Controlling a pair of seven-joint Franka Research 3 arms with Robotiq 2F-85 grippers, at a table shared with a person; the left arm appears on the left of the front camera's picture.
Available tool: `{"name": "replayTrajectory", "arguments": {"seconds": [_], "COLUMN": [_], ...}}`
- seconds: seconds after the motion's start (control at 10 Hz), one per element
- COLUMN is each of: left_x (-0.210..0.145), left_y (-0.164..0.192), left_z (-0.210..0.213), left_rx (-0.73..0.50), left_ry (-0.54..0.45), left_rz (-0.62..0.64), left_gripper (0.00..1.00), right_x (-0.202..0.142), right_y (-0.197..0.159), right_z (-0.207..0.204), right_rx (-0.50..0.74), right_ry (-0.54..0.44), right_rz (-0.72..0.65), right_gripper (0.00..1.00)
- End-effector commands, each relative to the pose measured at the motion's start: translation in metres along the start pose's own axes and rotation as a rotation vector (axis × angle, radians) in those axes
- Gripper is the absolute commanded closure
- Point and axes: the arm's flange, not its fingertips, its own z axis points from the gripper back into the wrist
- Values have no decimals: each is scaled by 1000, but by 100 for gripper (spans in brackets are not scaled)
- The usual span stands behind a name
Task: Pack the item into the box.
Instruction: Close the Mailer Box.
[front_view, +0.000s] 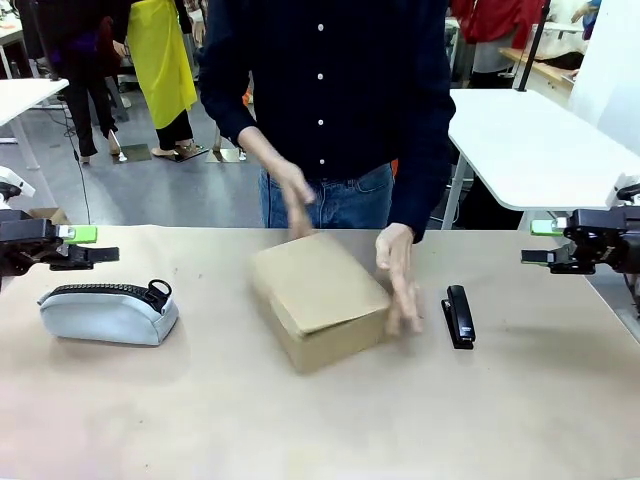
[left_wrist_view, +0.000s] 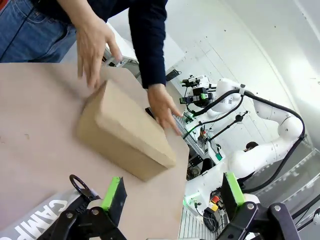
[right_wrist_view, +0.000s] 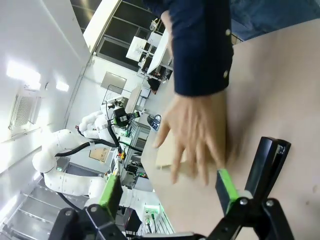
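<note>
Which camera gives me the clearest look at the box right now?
The front view: the box sits mid-table, lid closed, whole top and front visible, a person's hands at its far and right sides. The left wrist view shows it closed too, seen obliquely. In the right wrist view a blurred hand covers most of it.

White letters "CAMP", cut off by the picture edge, stand on the grey pouch (left_wrist_view: 37, 220) at the table's near edge.

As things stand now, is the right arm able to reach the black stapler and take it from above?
Probably yes. The stapler lies alone on the table, on the right arm's side, with nothing over it. The right gripper is open. But the person's hand rests on the box close beside the stapler.
</note>
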Motion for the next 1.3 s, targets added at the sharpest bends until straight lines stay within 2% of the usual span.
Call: {"name": "replayTrajectory", "arguments": {"seconds": [0.0, 1.2], "left_x": [-2, -2], "left_y": [-2, -2], "left_z": [4, 4], "left_rx": [-2, -2], "left_ry": [12, 12], "left_rz": [-15, -15], "left_gripper": [0, 0], "right_x": [1, 1], "right_y": [2, 2], "right_z": [1, 1], "right_rx": [-12, -12], "right_ry": [-8, -8], "right_rz": [9, 9], "right_gripper": [0, 0]}}
